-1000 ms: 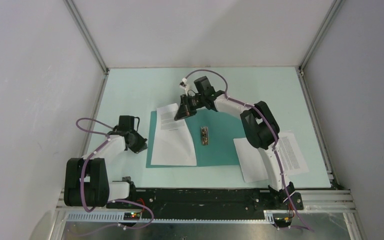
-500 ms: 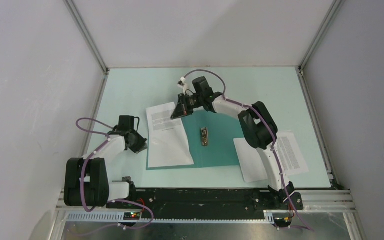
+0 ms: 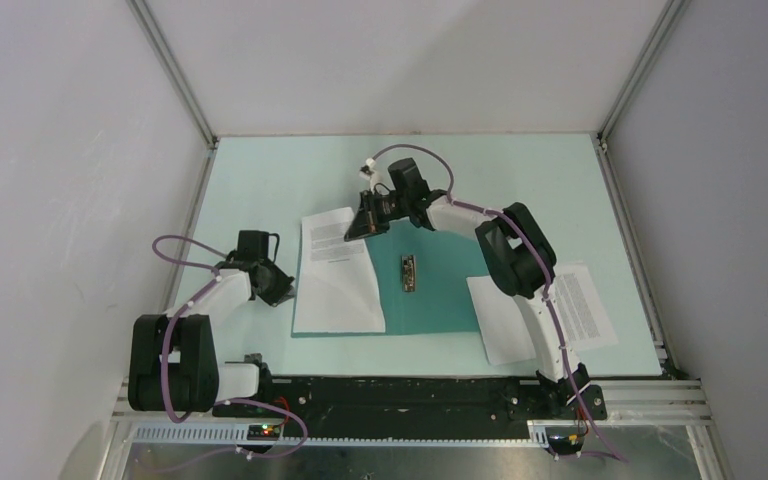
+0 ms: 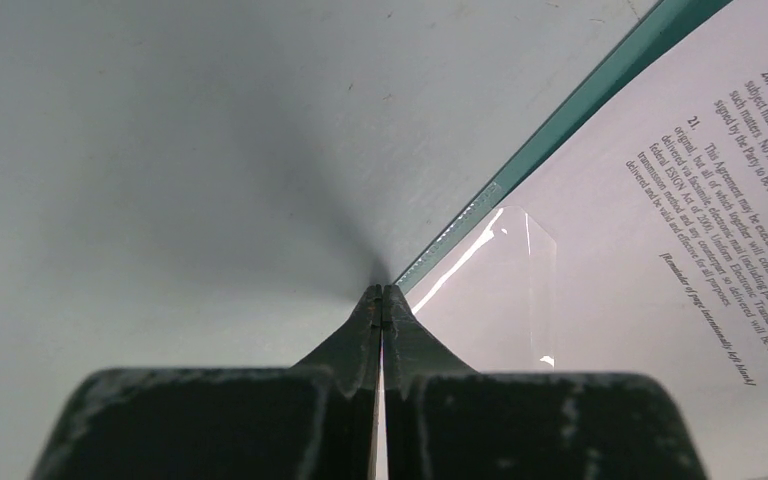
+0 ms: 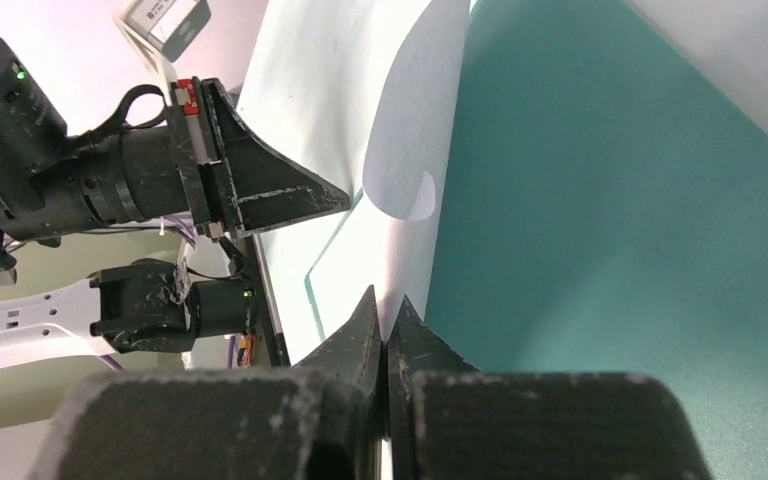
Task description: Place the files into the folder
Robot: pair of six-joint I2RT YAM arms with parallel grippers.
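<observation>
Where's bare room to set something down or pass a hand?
Free: far strip of table beyond the folder; far-right corner beyond the right sheet; folder's right half beside the clip. Crowded: folder's left half, under the left sheet, right pincer at its far end, left pincer at the folder's left edge.

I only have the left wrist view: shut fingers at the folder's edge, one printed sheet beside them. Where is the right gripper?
Observer: The right gripper is shut on the first sheet at its far edge, over the left half of the folder.
Operator: Is the other sheet in yet?
Observer: No. The second sheet lies on the table by the folder's right edge, partly under the right arm.
Operator: And the clip?
Observer: The clip sits uncovered mid-folder, right of the first sheet.
</observation>
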